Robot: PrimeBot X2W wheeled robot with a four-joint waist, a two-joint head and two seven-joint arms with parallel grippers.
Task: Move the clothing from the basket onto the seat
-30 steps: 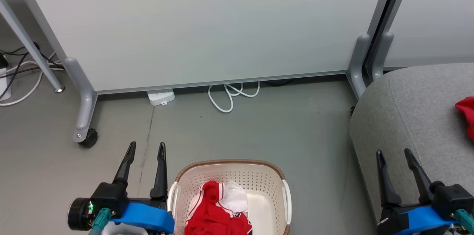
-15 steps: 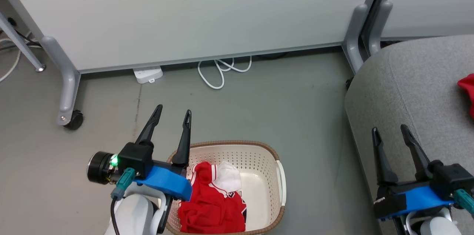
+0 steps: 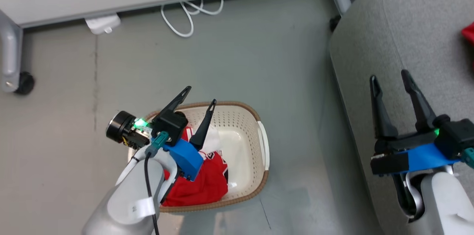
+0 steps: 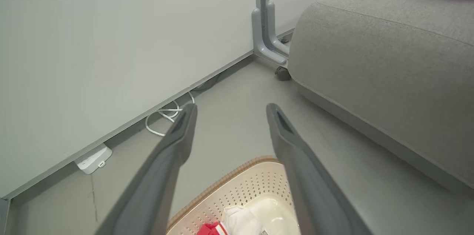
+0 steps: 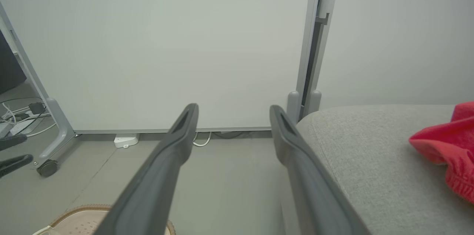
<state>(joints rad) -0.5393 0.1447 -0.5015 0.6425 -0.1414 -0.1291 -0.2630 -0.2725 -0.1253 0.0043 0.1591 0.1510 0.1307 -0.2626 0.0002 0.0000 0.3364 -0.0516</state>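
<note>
Left gripper [image 3: 201,94]: fingers spreading wide, gripping nothing, hanging over the basket [image 3: 240,118] well above the jersey [image 3: 207,187].
Right gripper [image 3: 388,75]: also gaping wide, empty, hovering over the seat [image 3: 370,35] edge.
Plain red garment [image 5: 450,142]: lying on the seat.
Since earlier: left gripper is swinging in from beside the basket; camera is tilting down.

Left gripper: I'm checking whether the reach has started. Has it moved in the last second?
Yes. Against the basket, the left gripper has moved right: from outside its left wall to above its inside, jaws open.
</note>
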